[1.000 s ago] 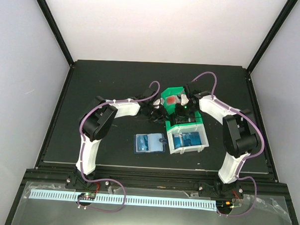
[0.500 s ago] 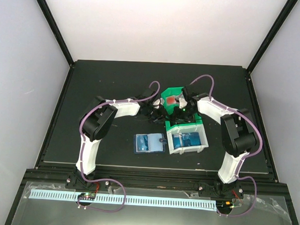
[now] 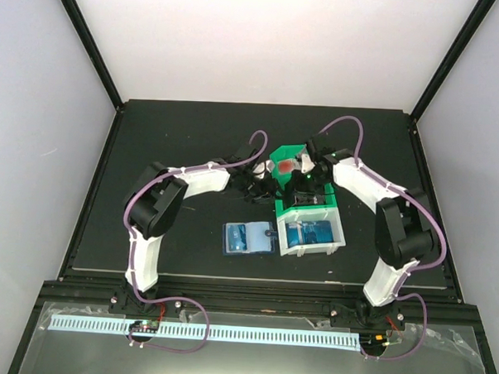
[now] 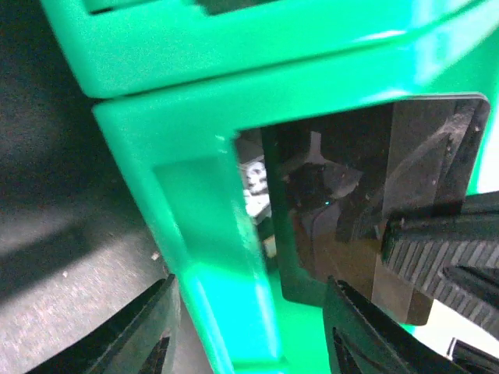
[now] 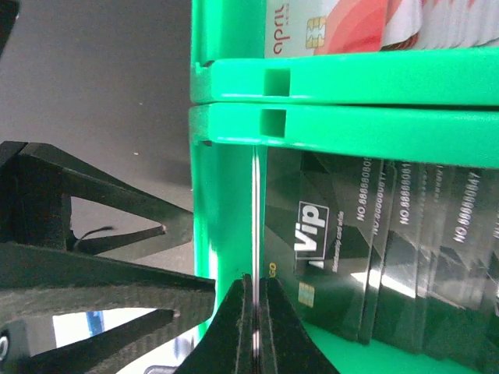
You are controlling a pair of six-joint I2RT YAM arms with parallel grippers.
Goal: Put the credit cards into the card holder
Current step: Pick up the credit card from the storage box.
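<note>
Overall, the place is a plain booth: white walls (image 3: 272, 47) on three sides, black frame posts (image 3: 90, 47) in the corners, and a black matte worktop (image 3: 169, 134). Along the near edge, in front of the arm bases, lies a clear sheet with a white slotted strip (image 3: 227, 331).

The card holder (image 3: 249, 237) lies open and flat close to the near edge of the worktop, about at its middle, with the light blue inside facing up. Just to its right stands a white bin (image 3: 315, 213), and blue card holders (image 3: 307, 235) lie inside it. Behind the white bin, more to the centre of the worktop, stands a green bin (image 3: 282, 155).

Both arms reach to the green bin. The right gripper (image 5: 255, 288) has its fingers pressed together on the edge of a thin dark card (image 5: 255, 218), which stands upright against the bin's wall, beside other dark cards marked "Vip" (image 5: 327, 249). A red and white card (image 5: 343, 23) is in the next compartment. The left gripper (image 4: 251, 312) is spread, with the corner wall of the green bin between its fingers; I cannot tell if they touch it.
</note>
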